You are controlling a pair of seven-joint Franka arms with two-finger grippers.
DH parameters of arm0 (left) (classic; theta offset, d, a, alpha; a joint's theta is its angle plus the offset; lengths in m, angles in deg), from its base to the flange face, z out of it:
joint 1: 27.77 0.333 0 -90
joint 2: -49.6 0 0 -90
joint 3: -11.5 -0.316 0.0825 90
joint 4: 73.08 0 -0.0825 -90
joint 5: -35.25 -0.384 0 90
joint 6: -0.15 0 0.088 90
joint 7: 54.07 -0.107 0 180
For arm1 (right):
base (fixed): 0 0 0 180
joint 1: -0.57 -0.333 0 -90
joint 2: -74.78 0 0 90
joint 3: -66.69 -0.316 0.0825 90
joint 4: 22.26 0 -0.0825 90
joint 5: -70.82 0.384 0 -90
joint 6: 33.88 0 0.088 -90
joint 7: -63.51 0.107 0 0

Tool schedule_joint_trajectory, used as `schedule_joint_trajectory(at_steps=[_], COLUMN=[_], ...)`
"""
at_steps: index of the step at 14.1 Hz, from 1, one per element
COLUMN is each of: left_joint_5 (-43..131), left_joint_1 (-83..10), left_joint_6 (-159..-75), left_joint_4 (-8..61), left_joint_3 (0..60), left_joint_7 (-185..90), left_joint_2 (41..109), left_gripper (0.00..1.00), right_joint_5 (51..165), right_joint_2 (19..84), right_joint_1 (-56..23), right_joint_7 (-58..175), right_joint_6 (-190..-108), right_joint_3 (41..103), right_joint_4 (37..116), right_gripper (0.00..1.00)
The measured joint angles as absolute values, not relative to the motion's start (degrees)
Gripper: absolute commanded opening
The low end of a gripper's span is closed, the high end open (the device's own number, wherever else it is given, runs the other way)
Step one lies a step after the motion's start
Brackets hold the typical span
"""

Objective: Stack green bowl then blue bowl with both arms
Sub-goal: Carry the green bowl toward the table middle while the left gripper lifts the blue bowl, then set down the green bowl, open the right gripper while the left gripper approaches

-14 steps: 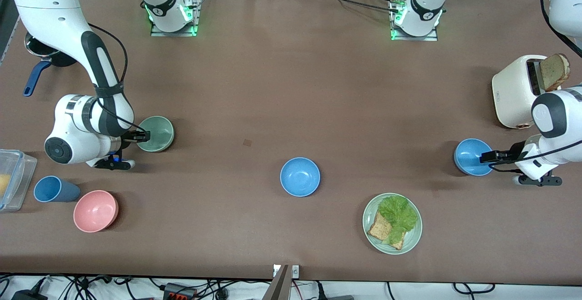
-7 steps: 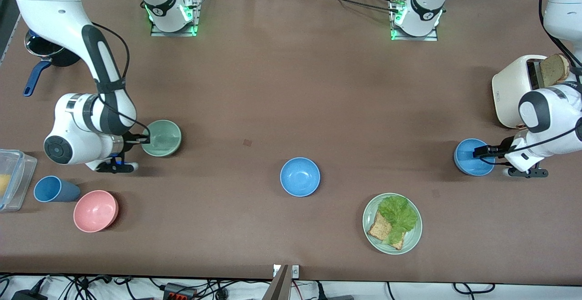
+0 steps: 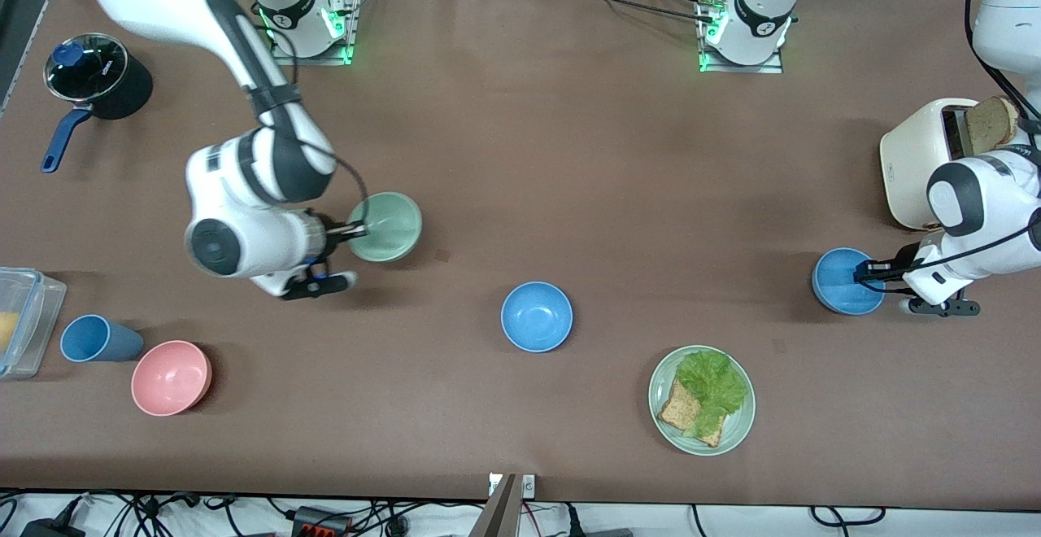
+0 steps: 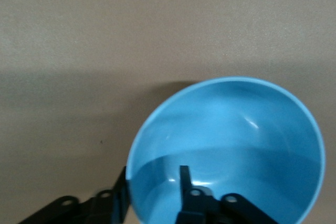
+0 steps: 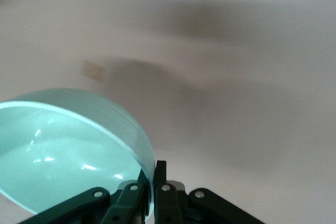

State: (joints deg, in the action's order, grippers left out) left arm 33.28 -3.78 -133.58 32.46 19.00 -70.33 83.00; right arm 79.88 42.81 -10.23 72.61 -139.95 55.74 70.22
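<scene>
My right gripper [image 3: 358, 232] is shut on the rim of the pale green bowl [image 3: 390, 226] and holds it above the table, between the right arm's end and the middle. In the right wrist view both fingers [image 5: 160, 174] pinch the green bowl's wall [image 5: 68, 150]. My left gripper [image 3: 864, 272] is open astride the rim of a blue bowl [image 3: 839, 283] that rests on the table at the left arm's end. In the left wrist view one finger [image 4: 184, 179] is inside this blue bowl [image 4: 236, 129] and the other is outside. A second blue bowl [image 3: 537, 316] sits at the table's middle.
A green plate [image 3: 738, 427] with lettuce and bread lies near the front camera. A white toaster [image 3: 919, 163] with bread stands by the left arm. A pink bowl [image 3: 171, 377], blue cup [image 3: 93, 338], clear container [image 3: 24, 317] and black pot [image 3: 98, 77] are at the right arm's end.
My right arm has lifted the green bowl and carried it toward the table's middle, uncovering the black pot. My left gripper has moved in over the blue bowl's rim; that bowl has not moved.
</scene>
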Motion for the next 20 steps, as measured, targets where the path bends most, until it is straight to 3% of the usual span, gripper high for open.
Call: schedule_joint_trajectory(at_steps=[7, 14, 15, 16, 17, 20], left_joint_5=[33.3, 33.3, 33.3, 33.3, 33.3, 33.3], left_joint_1=[-3.8, -4.1, -4.1, -4.1, -4.2, -4.2], left_joint_6=[-127.8, -114.3, -111.5, -109.0, -107.0, -103.8], left_joint_4=[31.0, 28.8, 27.8, 26.8, 26.2, 25.7], left_joint_3=[19.7, 25.4, 26.5, 27.8, 29.2, 33.7], left_joint_7=[-70.3, -73.3, -72.6, -71.7, -70.0, -62.0], left_joint_2=[80.9, 75.2, 74.7, 74.2, 73.8, 72.6], left_gripper=[0.0, 0.02, 0.04, 0.05, 0.04, 0.0], right_joint_5=[80.3, 86.7, 86.7, 86.7, 86.8, 86.8], right_joint_2=[35.7, 31.8, 31.4, 30.9, 30.5, 30.5], right_joint_1=[-27.6, -32.4, -32.9, -33.3, -33.6, -33.8], right_joint_7=[96.8, 98.1, 98.3, 98.5, 99.2, 104.2], right_joint_6=[-149.2, -152.6, -152.8, -153.2, -153.6, -153.8], right_joint_3=[55.0, 55.0, 55.0, 55.0, 55.0, 55.2], right_joint_4=[66.4, 65.3, 65.3, 65.3, 65.3, 64.0], right_gripper=[0.0, 0.0, 0.05, 0.41, 0.99, 1.0])
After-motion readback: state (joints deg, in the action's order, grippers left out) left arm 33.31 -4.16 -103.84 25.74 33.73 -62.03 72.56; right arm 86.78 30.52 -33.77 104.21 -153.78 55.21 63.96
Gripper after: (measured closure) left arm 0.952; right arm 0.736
